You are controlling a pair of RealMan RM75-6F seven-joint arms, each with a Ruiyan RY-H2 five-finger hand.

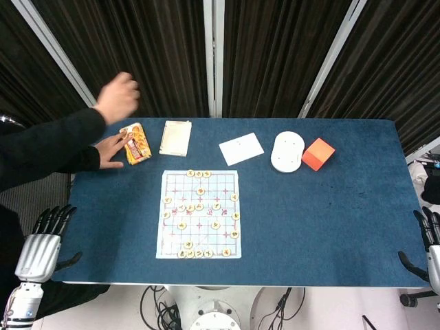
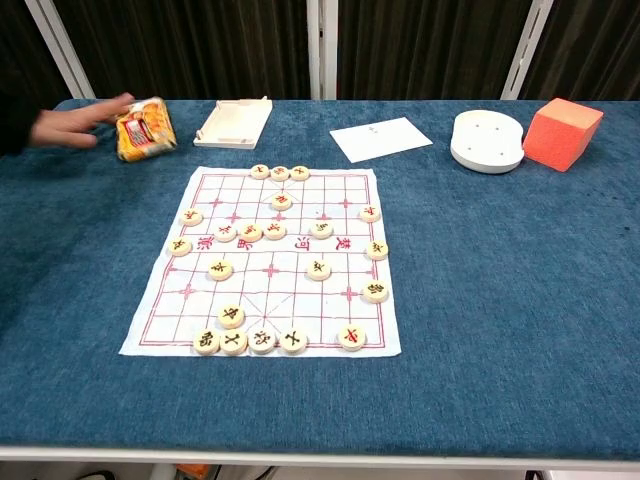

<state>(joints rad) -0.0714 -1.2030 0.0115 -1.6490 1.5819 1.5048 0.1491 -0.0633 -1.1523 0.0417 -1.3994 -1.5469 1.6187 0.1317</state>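
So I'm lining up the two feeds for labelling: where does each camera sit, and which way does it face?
Head view: high above the near table edge, looking steeply down at the blue cloth table; the robot's left hand and right hand show at the lower corners.
Chest view: low at the near edge, looking across the table toward the dark curtain; no robot hand shows.
Shared: the paper chess board with round pieces, orange block, white oval dish, and a person's hand on an orange snack packet.
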